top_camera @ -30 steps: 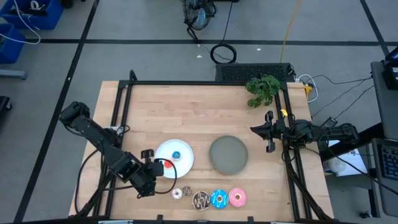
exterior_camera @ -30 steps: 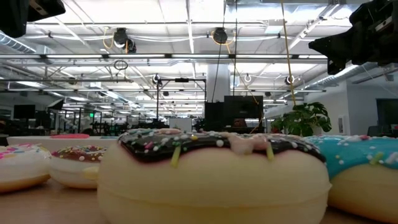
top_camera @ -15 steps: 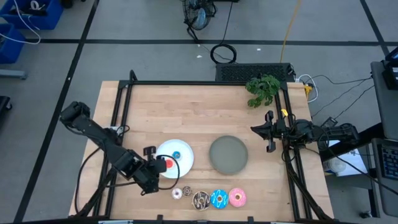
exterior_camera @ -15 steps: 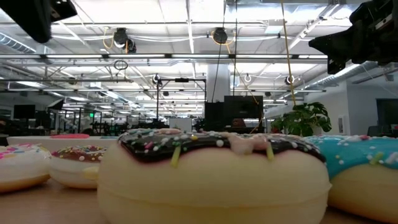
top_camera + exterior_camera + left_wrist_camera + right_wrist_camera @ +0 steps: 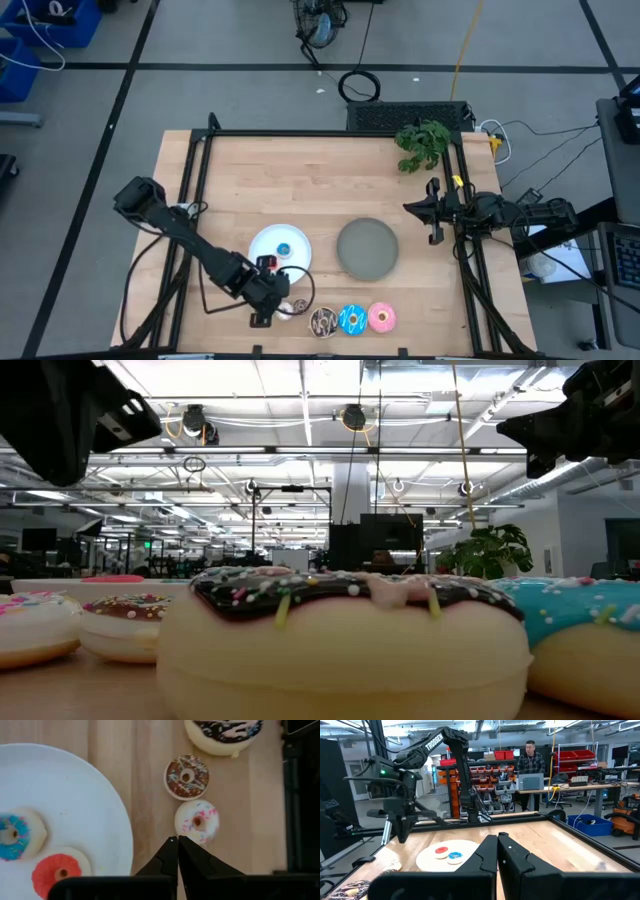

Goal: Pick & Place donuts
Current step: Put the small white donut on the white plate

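My left gripper [image 5: 177,839] is shut and points steeply down over the table's near edge, between the white plate [image 5: 95,820] and a tiny white-pink donut [image 5: 197,822]. It holds nothing. Just beyond lie a tiny brown donut [image 5: 186,776] and the large dark brown sprinkled donut [image 5: 223,732]. A tiny blue donut [image 5: 12,835] and a tiny red donut [image 5: 60,872] lie on the white plate. The larger blue donut [image 5: 351,319] and pink donut [image 5: 382,318] lie in the near row. My right gripper [image 5: 432,215] waits shut at the table's right edge.
A grey plate [image 5: 367,248] sits right of the white plate [image 5: 285,240]. A green plant [image 5: 422,145] stands at the far right corner. Black frame rails [image 5: 200,170] border the table. A person [image 5: 530,755] stands behind a desk beyond the table.
My left gripper has gone down and toward the table's near edge and right, from the white plate's left side to the tiny donuts in the near row, tipping steeper. It stays shut. No donut has moved.
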Motion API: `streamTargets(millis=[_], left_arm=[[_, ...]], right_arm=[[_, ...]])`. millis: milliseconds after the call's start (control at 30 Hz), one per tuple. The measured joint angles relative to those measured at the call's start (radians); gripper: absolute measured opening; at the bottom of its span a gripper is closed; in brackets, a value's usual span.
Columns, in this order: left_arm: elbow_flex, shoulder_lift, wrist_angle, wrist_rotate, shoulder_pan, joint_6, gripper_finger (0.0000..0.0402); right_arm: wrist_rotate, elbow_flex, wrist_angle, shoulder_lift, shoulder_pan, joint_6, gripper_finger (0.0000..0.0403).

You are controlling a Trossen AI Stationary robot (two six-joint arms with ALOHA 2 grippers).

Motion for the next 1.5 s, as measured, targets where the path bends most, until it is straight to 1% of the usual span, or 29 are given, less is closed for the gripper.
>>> streamTargets(millis=[100,167,300,367,500,567,700,900,1033,1100,1200,1333,1400,1500], left_arm=[[0.0,0.025,0.028,0.003,0.004,0.029,0.0005],[0.013,0.052,0.025,0.012,0.005,0.054,0.0005],[0.098,0.118,0.02,0.019,0.004,0.097,0.0014],[0.164,0.159,-0.035,0.026,0.003,0.126,0.0015],[0.274,0.219,-0.215,0.005,0.004,0.157,0.0016],[0.297,0.232,-0.23,-0.003,0.003,0.182,0.0016],[0.299,0.239,-0.227,-0.003,-0.015,0.257,0.0017],[0.299,0.238,-0.206,-0.029,-0.021,0.296,0.0017],[0.299,0.238,-0.205,-0.06,-0.022,0.3,0.0017],[0.299,0.238,-0.203,-0.104,-0.023,0.276,0.0021],[0.299,0.238,-0.201,-0.147,-0.022,0.239,0.0042],[0.299,0.238,-0.187,-0.15,-0.023,0.229,0.0088],[0.299,0.238,-0.172,-0.14,-0.024,0.23,0.0112],[0.299,0.238,-0.159,-0.088,-0.023,0.228,0.0142]], right_arm=[[0.0,0.0,0.0,0.0,0.0,0.0,0.0],[0.0,0.0,0.0,0.0,0.0,-0.001,0.0],[0.001,0.0,0.0,0.0,0.0,-0.003,0.0],[0.001,0.0,0.0,0.0,0.0,-0.003,0.0],[0.0,0.0,0.0,0.0,0.0,-0.003,0.0],[0.0,0.0,-0.003,0.0,0.0,-0.003,0.0],[0.0,0.0,-0.005,0.0,0.0,-0.003,0.0],[0.001,0.0,-0.001,0.0,0.0,-0.019,0.0],[0.001,0.0,0.0,0.0,0.0,-0.023,0.0],[0.001,0.0,0.0,0.0,0.0,-0.023,0.0],[0.001,0.0,0.0,0.0,0.0,-0.023,0.0],[0.001,0.0,0.0,0.0,0.0,-0.023,0.0],[0.0,0.0,0.0,0.0,0.0,-0.023,0.0],[0.0,0.0,0.0,0.0,0.0,-0.023,0.0]])
